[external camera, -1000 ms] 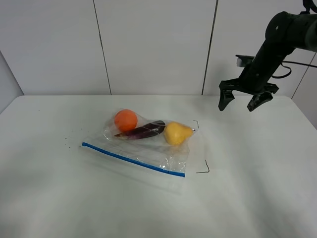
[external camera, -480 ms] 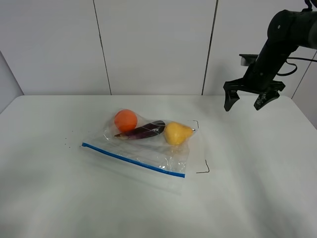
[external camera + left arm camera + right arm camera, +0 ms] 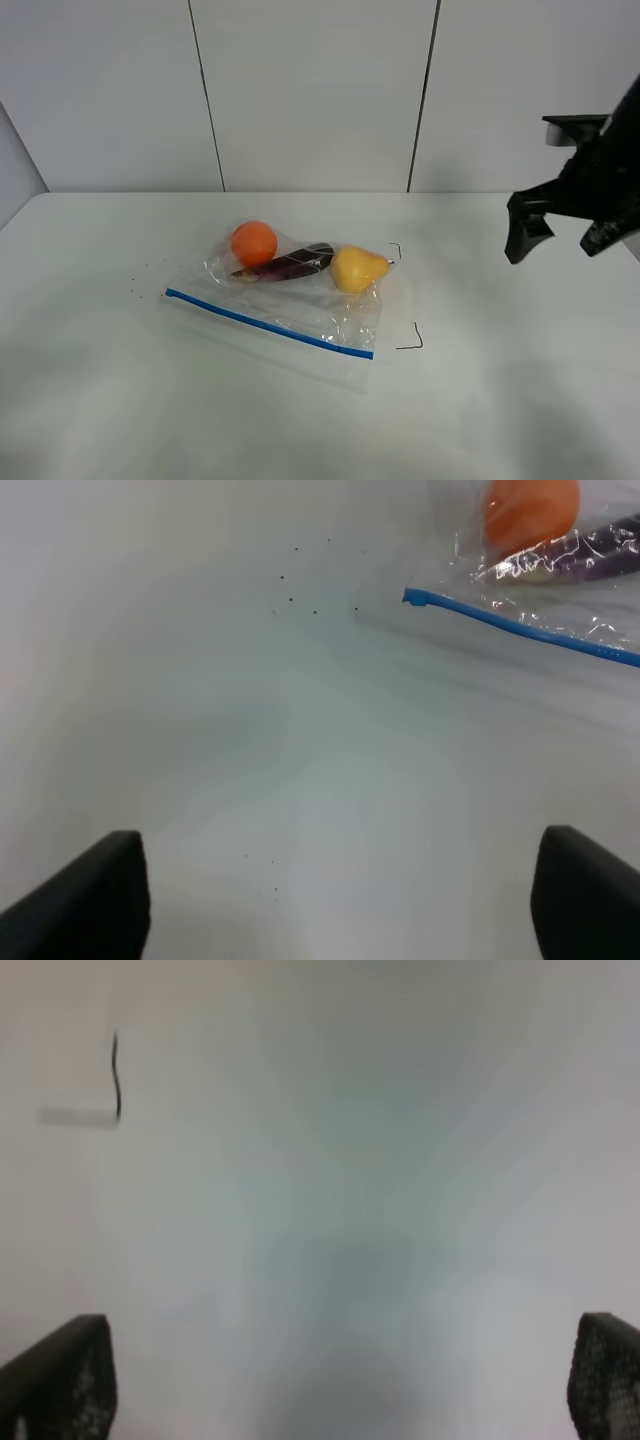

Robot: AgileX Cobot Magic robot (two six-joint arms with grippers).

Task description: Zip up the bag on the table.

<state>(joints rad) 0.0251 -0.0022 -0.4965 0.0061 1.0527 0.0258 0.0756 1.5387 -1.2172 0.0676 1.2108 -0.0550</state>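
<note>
The right claw [image 3: 560,232] hangs above the bench [image 3: 500,400] at the far right of the high view, its two dark fingers [image 3: 522,226] spread wide and holding nothing. Its own camera looks down on bare white bench between the finger tips, with only a thin black bent mark [image 3: 116,1077] off to one side (the picture is blurred). In the high view that mark [image 3: 410,340] lies on the bench well to the left of this claw, just beside the bag's near corner.

The left claw [image 3: 340,900] is out of the high view. In its wrist view its fingers [image 3: 85,900] show as two dark tips far apart, so it too is spread, with nothing between them but bench. Ahead of it lies a scatter of tiny dark specks [image 3: 300,590], and just past those the end of the blue strip [image 3: 510,628] of the bag [image 3: 560,570].

The bag [image 3: 290,290] lies flat on the bench, well apart from the right claw. Through the clear plastic show an orange fruit [image 3: 254,243], a purple vegetable [image 3: 290,264] and a yellow fruit [image 3: 357,269], in a row along the side away from the strip [image 3: 268,322].
</note>
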